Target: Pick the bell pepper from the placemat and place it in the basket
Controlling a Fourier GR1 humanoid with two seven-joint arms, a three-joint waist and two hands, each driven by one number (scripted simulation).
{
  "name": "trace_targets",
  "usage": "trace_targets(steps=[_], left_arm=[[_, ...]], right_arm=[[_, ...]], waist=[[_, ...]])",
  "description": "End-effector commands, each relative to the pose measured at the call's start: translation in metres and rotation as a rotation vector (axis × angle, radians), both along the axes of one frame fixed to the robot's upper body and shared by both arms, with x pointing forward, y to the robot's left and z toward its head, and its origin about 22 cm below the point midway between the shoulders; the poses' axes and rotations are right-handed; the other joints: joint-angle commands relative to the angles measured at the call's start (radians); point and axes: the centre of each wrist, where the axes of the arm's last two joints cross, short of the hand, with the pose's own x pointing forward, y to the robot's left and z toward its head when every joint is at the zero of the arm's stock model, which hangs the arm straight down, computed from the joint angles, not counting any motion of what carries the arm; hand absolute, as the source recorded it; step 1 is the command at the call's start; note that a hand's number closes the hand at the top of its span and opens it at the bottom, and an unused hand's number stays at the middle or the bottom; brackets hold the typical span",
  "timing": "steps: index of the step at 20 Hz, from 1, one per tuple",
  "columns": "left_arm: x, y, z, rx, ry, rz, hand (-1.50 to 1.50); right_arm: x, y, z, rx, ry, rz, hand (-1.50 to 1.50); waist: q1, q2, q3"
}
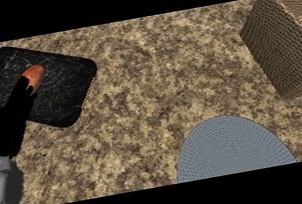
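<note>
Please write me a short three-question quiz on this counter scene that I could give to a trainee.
1. True or false: the bell pepper already lies in the basket.
2. Multiple choice: where does the blue round mat lie? A) at the view's upper left; B) at the lower edge, right of centre; C) inside the basket.
3. Short answer: which hand reaches over the black placemat, and how are its fingers?

Key
1. False: it lies on the placemat at the upper left, far from the basket at the right edge.
2. B.
3. The left hand, with straight fingers stretched toward the pepper and not curled round it.
</note>
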Motion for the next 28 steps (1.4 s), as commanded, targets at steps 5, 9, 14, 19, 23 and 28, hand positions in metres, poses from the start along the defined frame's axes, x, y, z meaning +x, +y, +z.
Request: trace_targets(steps=[5, 9, 14, 19, 23, 28], left_arm=[[0.006, -0.005, 0.001, 0.005, -0.011, -0.032, 0.0], [0.005, -0.017, -0.013, -0.014, 0.012, -0.008, 0.0], [-0.002, -0.013, -0.007, 0.001, 0.008, -0.012, 0.0], [0.004, -0.014, -0.004, -0.01, 0.009, -0.003, 0.0], [-0.006, 0.01, -0.02, -0.008, 0.014, 0.013, 0.0], [-0.006, 0.015, -0.014, 0.011, 0.005, 0.012, 0.0]], right_arm=[[0.043, 0.004, 0.067, -0.008, -0.111, -0.176, 1.5], [0.081, -0.002, 0.088, 0.005, -0.085, -0.218, 1.5], [0.137, -0.063, 0.083, 0.007, -0.056, -0.216, 1.5], [0.18, -0.069, 0.076, -0.005, -0.06, -0.22, 1.5], [0.193, -0.069, 0.048, 0.038, -0.05, -0.21, 1.5], [0.206, -0.1, 0.026, 0.109, -0.098, -0.441, 1.5]], waist=[[0.019, -0.001, 0.001], [0.009, -0.004, 0.003], [0.006, -0.006, 0.005], [0.006, -0.006, 0.005], [-0.008, -0.009, 0.005], [-0.003, -0.006, 0.005]])
